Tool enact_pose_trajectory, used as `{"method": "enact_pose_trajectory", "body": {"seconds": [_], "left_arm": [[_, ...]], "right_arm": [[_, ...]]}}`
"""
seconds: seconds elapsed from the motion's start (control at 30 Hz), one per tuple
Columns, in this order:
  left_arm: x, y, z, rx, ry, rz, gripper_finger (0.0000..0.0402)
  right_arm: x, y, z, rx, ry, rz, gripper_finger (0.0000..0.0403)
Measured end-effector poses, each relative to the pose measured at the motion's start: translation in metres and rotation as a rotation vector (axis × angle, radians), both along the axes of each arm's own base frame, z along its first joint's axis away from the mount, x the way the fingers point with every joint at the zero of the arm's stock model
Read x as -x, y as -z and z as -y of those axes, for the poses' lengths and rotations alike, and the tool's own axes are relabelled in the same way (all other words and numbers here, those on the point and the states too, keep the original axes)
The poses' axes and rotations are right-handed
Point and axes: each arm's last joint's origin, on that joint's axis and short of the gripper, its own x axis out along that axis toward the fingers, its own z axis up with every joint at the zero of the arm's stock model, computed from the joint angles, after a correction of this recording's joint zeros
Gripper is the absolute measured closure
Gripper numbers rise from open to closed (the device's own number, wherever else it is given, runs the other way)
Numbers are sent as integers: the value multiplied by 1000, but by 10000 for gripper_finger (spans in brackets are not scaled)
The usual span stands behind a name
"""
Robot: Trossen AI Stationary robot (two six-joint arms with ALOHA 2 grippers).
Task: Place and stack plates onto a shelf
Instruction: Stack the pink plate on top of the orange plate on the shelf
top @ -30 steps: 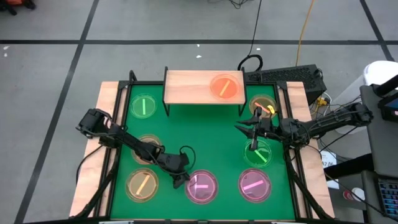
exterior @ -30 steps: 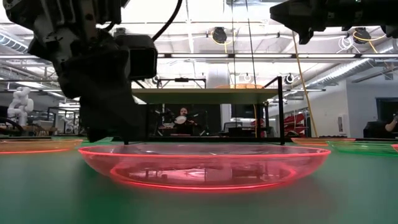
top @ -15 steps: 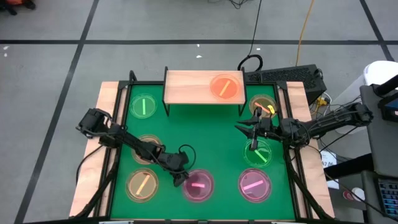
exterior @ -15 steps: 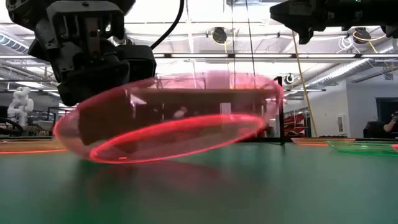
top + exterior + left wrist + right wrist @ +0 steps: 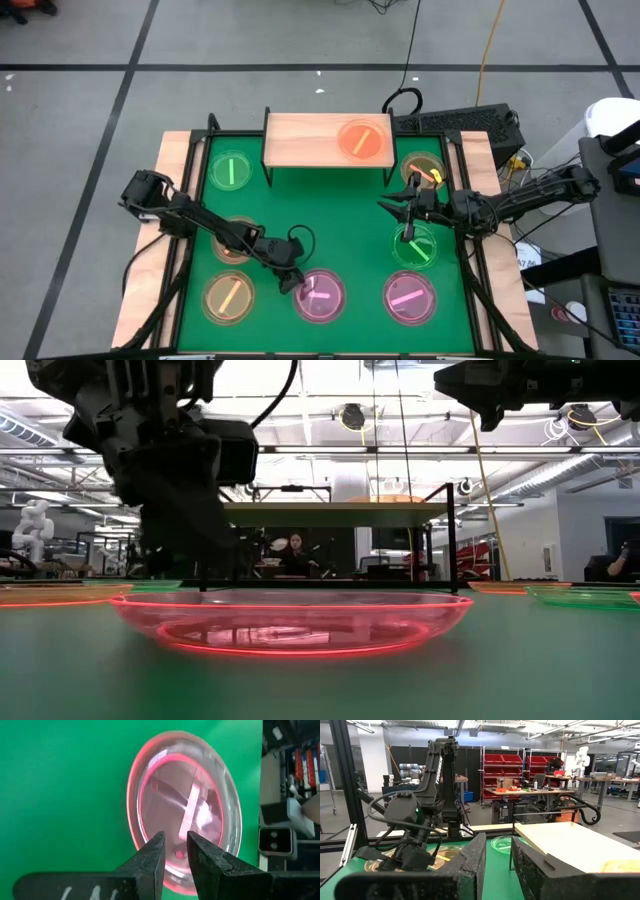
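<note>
Overhead, a green table holds a wooden shelf at 12 o'clock, with one orange plate on its right end. The left gripper sits low at 6 o'clock, its fingers a narrow gap apart over the upper-left rim of a pink plate, which lies flat on the table; whether they pinch the rim cannot be told. The right gripper hovers at 3 o'clock above a green plate, its fingers slightly parted and holding nothing. Other plates lie around: green at 10 o'clock, amber at 7, pink at 5.
</note>
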Motion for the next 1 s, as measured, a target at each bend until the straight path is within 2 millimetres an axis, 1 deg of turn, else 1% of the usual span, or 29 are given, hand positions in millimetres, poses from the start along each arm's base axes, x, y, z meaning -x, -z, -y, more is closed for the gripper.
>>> {"method": "enact_pose_trajectory", "body": {"seconds": [0.07, 0.27, 0.53, 1.0], "left_arm": [[0, 1, -1, -27, -24, -3, 317], [10, 11, -5, -82, -85, -148, 317], [9, 8, 4, -71, -57, -96, 317], [10, 8, 7, -94, -82, -84, 317]], "right_arm": [[0, 0, 0, 0, 1, 0, 324], [0, 0, 0, 0, 1, 0, 324], [0, 0, 0, 0, 2, 0, 324], [0, 0, 0, -7, 2, 1, 324]]}}
